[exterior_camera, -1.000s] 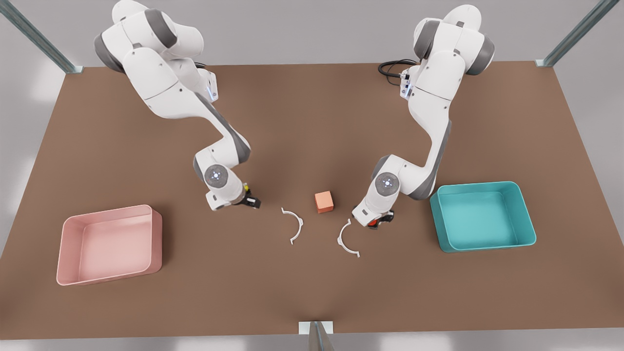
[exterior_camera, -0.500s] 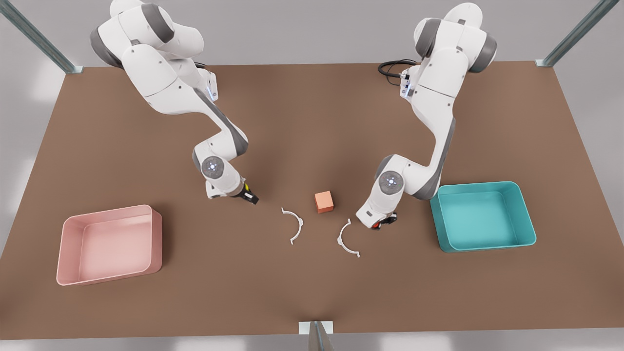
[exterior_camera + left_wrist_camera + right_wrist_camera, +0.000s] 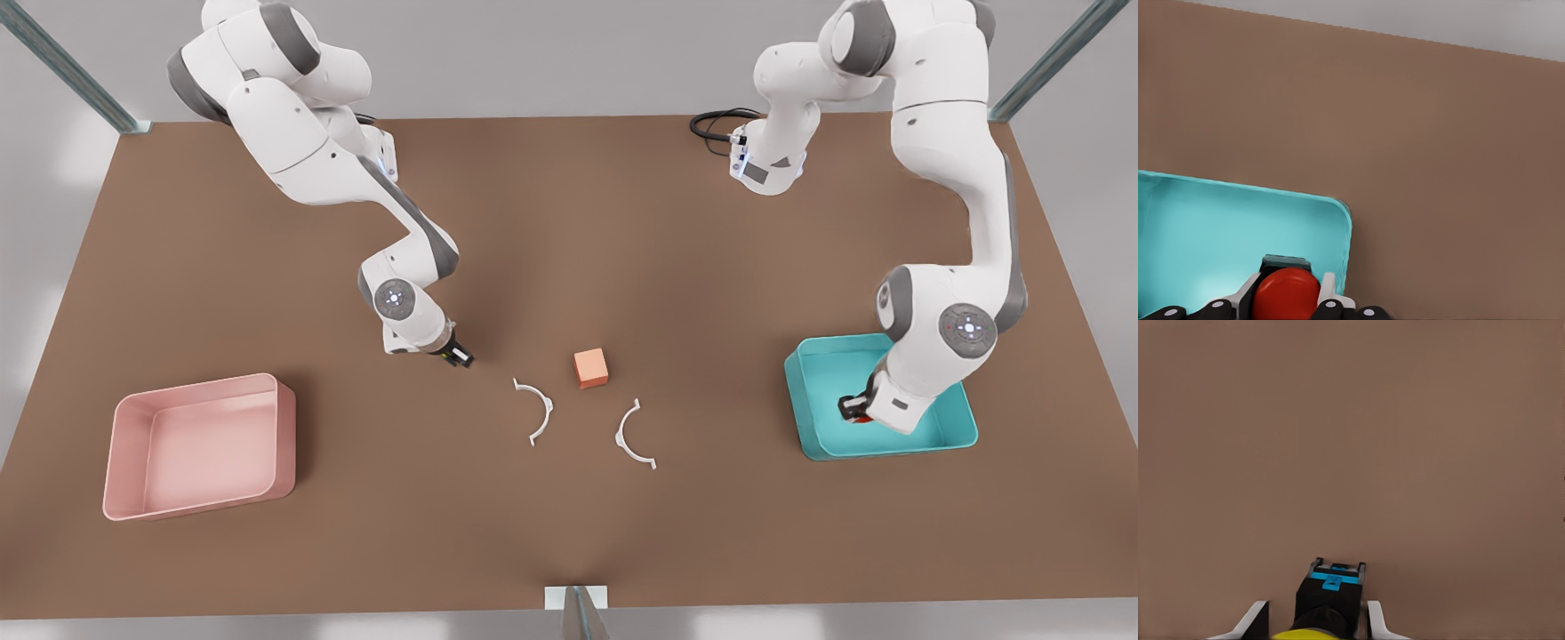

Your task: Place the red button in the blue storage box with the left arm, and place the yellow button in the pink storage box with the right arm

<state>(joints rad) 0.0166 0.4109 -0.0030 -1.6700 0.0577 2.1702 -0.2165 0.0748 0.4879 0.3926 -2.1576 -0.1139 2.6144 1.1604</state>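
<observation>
My left gripper (image 3: 852,411) hangs low inside the blue storage box (image 3: 948,356) at the front view's right, shut on the red button (image 3: 1286,293). That button's red cap sits between the white fingers (image 3: 1327,289) above the teal floor of the blue box (image 3: 1211,227), near one corner. My right gripper (image 3: 457,356) is at the front view's middle left, just over the bare table and shut on the yellow button (image 3: 1327,599); its yellow cap and black base show between the fingers (image 3: 1255,616). The pink storage box (image 3: 200,444) lies empty at the near left, well apart from that gripper.
A small orange-pink cube (image 3: 590,367) stands mid-table. Two thin white arc pieces (image 3: 536,409) (image 3: 633,434) lie just in front of it. A black cable (image 3: 716,123) loops at the far edge. Metal posts stand at the table's corners.
The left arm swung from beside the cube to the front view's right, carrying the red button into the blue box. The right gripper rose slightly with the yellow button.
</observation>
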